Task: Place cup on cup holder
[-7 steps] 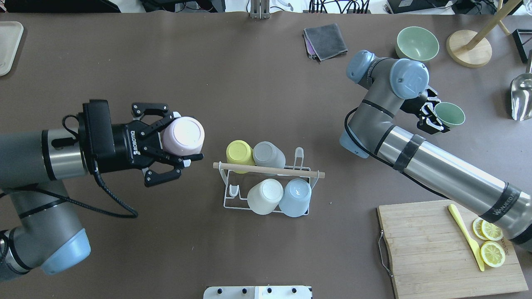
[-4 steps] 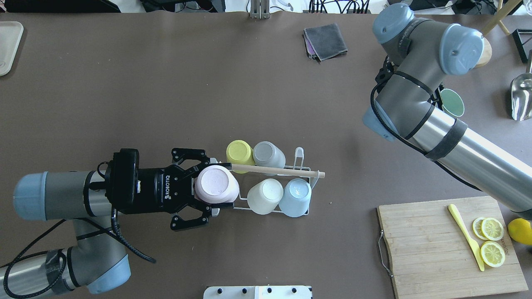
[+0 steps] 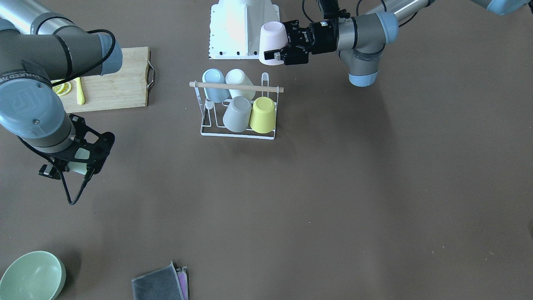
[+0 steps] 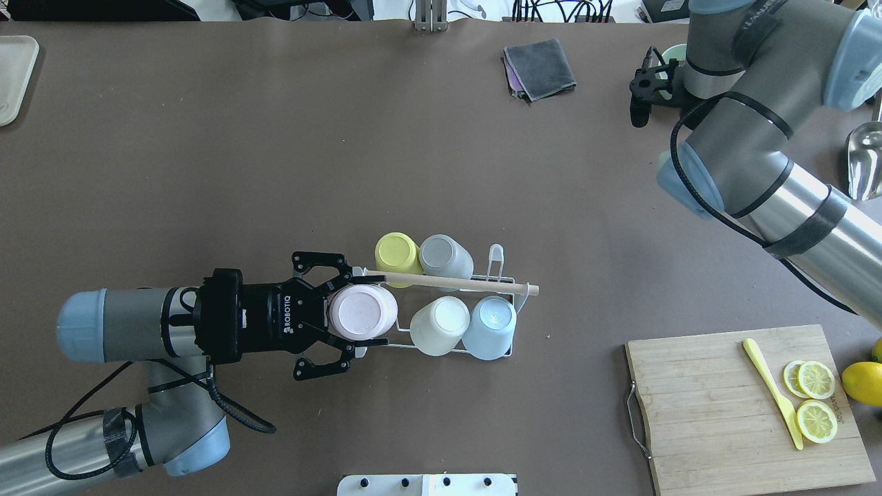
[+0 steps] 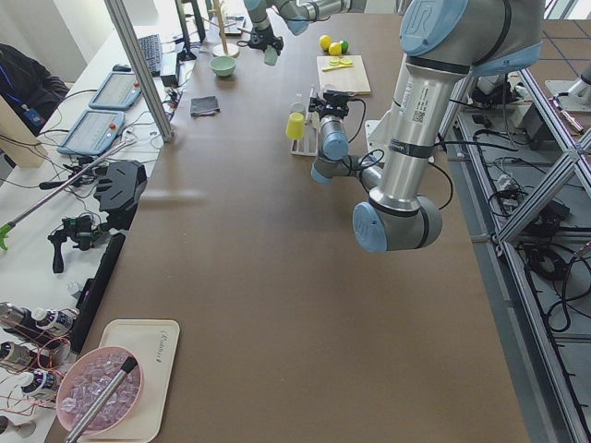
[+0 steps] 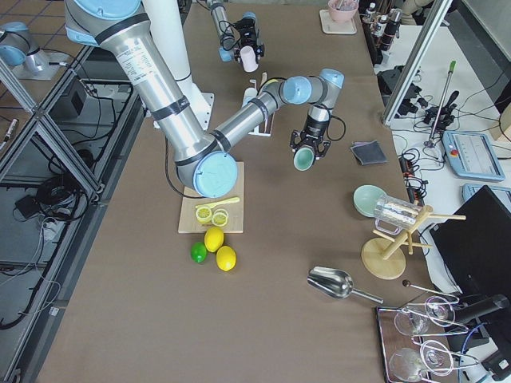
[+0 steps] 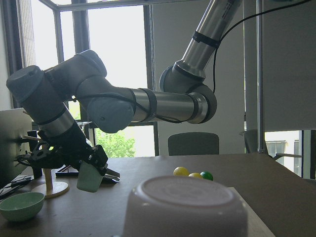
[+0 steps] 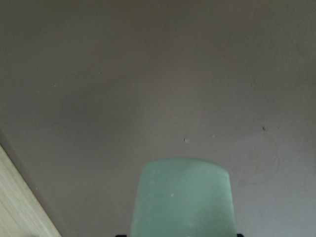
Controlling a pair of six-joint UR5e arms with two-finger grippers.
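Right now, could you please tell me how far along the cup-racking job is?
Done: four cups sit upturned on the cup holder: yellow cup, grey cup, white cup, blue cup. In hand: the left gripper holds the pink cup over the rack's end, not yet seated; the right gripper holds a green cup far away. Remaining: seat both.

Mid-tabletop (image 4: 275, 138): holder (image 4: 475, 282), four cups (image 4: 441, 324) upended on it, two per row. Above its left end in the overhead view, fifth cup (image 4: 363, 311) in the left gripper (image 4: 358, 311). Far right rear, sixth cup (image 3: 77, 167) in the right gripper (image 3: 81, 163), near cloth (image 4: 541, 67) and bowl (image 3: 31, 275). Front right, board (image 4: 716, 413) with knife (image 4: 772, 393) and lemon slices (image 4: 816, 420) on it.
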